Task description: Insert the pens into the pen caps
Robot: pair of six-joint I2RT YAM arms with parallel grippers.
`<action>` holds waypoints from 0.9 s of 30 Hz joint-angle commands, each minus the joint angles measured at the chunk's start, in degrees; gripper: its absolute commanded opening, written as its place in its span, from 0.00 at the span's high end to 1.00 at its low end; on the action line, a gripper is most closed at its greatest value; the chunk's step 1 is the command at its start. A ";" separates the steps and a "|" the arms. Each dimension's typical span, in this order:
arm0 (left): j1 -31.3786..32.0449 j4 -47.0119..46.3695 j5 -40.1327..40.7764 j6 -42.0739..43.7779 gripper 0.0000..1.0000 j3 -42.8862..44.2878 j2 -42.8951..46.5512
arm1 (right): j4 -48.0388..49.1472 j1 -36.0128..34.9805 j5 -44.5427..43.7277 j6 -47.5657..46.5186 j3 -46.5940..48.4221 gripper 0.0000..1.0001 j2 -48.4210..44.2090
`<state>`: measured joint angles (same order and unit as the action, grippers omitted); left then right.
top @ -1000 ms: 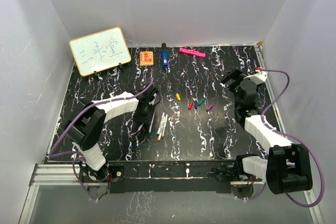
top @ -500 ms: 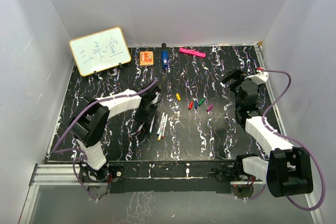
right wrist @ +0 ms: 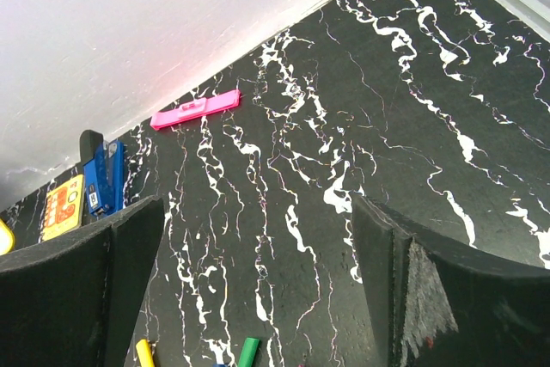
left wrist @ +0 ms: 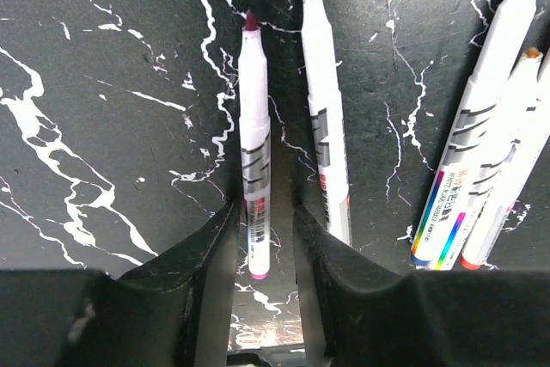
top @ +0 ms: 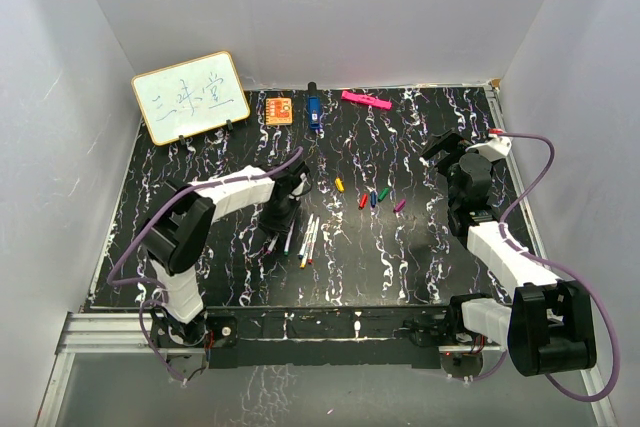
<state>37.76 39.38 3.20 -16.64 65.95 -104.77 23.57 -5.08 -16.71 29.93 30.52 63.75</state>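
Several white pens [top: 306, 238] lie side by side left of the table's middle. My left gripper [top: 271, 243] is down over the leftmost one. In the left wrist view that pen [left wrist: 254, 152], dark-red-tipped with a pink end, lies between the narrowed jaws of the left gripper [left wrist: 263, 211] with a thin gap still showing. A green-tipped pen [left wrist: 325, 118] lies just right of it, and three more pens [left wrist: 494, 135] lie further right. The pen caps lie in a loose row: yellow [top: 339, 184], red [top: 363, 200], blue [top: 373, 199], green [top: 384, 192], purple [top: 399, 205]. My right gripper [right wrist: 256, 208] hovers wide open and empty, right of the caps.
A small whiteboard [top: 190, 97] leans at the back left. An orange square [top: 279, 109], a blue object [top: 313, 110] and a pink bar [top: 365, 100] lie along the back wall. White walls enclose the table on three sides.
My left arm has stayed over the pens and its jaws have narrowed around the leftmost pen. The right arm has hardly moved.
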 commanded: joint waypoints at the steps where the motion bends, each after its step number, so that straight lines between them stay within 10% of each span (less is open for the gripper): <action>1: 0.45 -0.09 3.32 -0.13 0.72 -2.21 -6.92 | 1.98 0.35 0.06 -0.56 0.59 0.12 -1.55; 27: 0.36 -6.54 4.16 2.40 1.00 -4.78 -6.44 | -0.55 0.34 -0.03 -0.78 1.17 0.17 -0.31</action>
<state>38.00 39.97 3.29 -15.40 66.39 -105.97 23.46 -5.08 -16.53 29.87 30.52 63.46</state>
